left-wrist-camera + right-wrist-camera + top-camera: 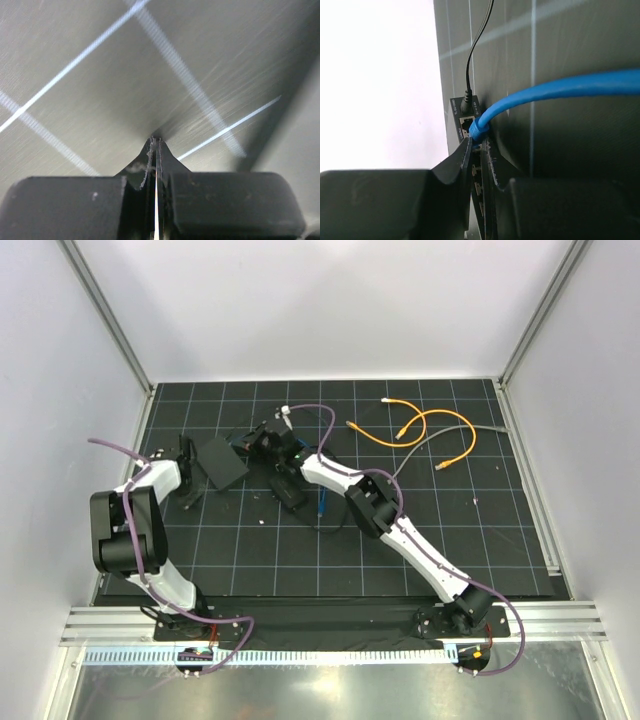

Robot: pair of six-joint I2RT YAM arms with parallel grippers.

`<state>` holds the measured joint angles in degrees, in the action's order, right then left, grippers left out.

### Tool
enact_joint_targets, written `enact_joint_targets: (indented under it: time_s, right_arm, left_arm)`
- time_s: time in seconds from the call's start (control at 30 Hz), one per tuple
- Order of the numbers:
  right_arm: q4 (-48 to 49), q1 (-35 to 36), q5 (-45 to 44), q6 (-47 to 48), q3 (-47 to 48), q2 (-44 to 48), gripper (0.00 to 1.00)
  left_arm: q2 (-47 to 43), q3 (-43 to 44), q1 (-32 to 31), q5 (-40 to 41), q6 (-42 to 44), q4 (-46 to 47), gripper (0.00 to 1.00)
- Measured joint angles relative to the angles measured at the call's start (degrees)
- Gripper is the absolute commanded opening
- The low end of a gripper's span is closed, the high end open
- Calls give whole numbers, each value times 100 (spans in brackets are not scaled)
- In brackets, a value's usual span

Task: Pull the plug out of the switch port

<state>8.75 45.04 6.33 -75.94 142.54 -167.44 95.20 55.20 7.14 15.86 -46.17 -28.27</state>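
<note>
The switch (222,460) is a flat black box on the gridded mat, left of centre. In the right wrist view its socket face (465,122) shows a row of sockets, with a blue plug (479,130) seated in one and a black power cord (466,95) plugged in beside it. My right gripper (262,443) (478,146) is at the switch's right end, its fingers closed narrowly on the base of the blue plug. The blue cable (560,87) runs away over the mat. My left gripper (191,485) (156,142) is shut and empty, tips down on the mat by the switch's left side.
A smaller black brick (288,490) lies under the right arm, with a bit of blue cable (322,505) beside it. Two orange cables (420,428) and a grey cable (440,445) lie at the back right. White walls close in the mat on three sides.
</note>
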Motion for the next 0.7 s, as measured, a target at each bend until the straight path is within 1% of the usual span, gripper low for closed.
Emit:
enact_joint_targets:
  time_s: [0.1,0.2,0.3,0.37,0.47,0.57,0.7]
  right_arm:
    - [256,-127,70,74,-107,0,1]
    - [693,-216,197,55,-376,9,1]
    - [1021,-201,280,118,-632,92,1]
    - [1189,-173,380,190,-787,149,1]
    - [1327,-85,531,321,-1204,372,1]
    - [1458,37,675,387,-1633,590,1]
    - [1556,234,931,404,-1923,737,1]
  left_arm:
    - [-146,-13,-57,-9,173,-367,2]
    - [-507,184,-240,26,269,-562,2]
    - [-944,352,-503,107,284,-535,3]
    - [-1285,354,-643,101,271,-479,6]
    - [-1543,367,-686,7,267,-348,7]
    - [-1300,551,-673,-146,299,-341,9]
    - [-518,1019,-675,-345,387,-302,11]
